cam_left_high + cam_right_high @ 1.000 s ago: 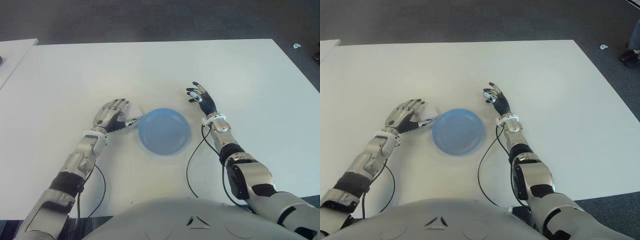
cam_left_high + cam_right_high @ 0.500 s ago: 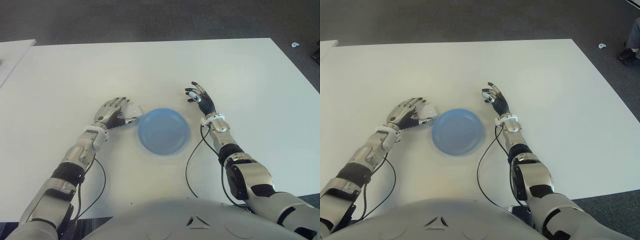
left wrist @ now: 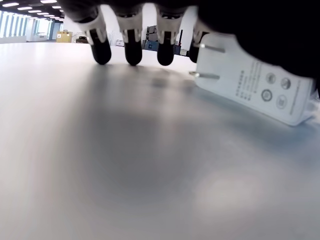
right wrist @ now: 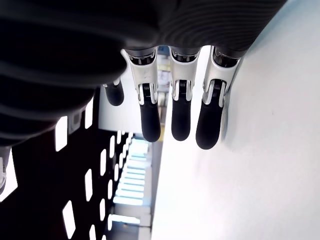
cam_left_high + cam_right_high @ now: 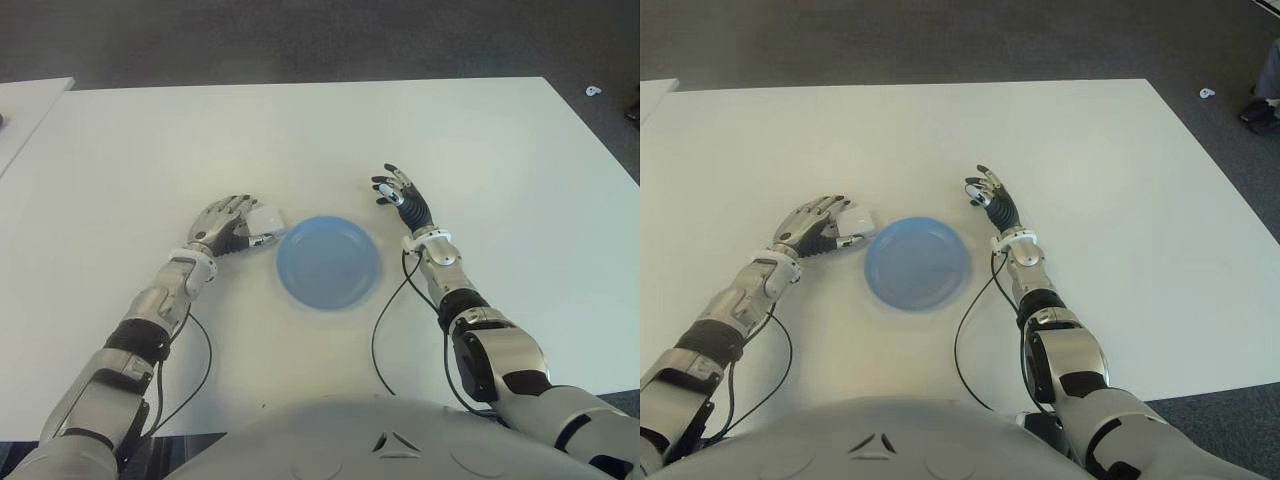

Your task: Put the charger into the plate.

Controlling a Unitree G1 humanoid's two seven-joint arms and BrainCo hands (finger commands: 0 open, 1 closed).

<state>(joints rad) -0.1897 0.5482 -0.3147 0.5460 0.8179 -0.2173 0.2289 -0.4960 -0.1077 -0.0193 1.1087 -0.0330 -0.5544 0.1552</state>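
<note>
Beside the blue plate (image 5: pixel 328 262), the left hand (image 5: pixel 226 225) is open at the white charger (image 5: pixel 264 221); the right hand (image 5: pixel 402 195) shows open-fingered, holding nothing.

A plain light-blue plate (image 5: pixel 329 262) sits on a white table (image 5: pixel 300 140), with dark grey floor (image 5: pixel 300 40) beyond the table's far edge. The charger (image 3: pixel 255 82) is white, with silver metal prongs and small grey printed lettering and round marks on its face. Both the left hand (image 5: pixel 226 225) and the right hand (image 5: pixel 402 192) are silver-grey metal with black fingertips (image 4: pixel 180 120), and thin black cables (image 5: pixel 385 330) trail from the wrists across the white surface.
</note>
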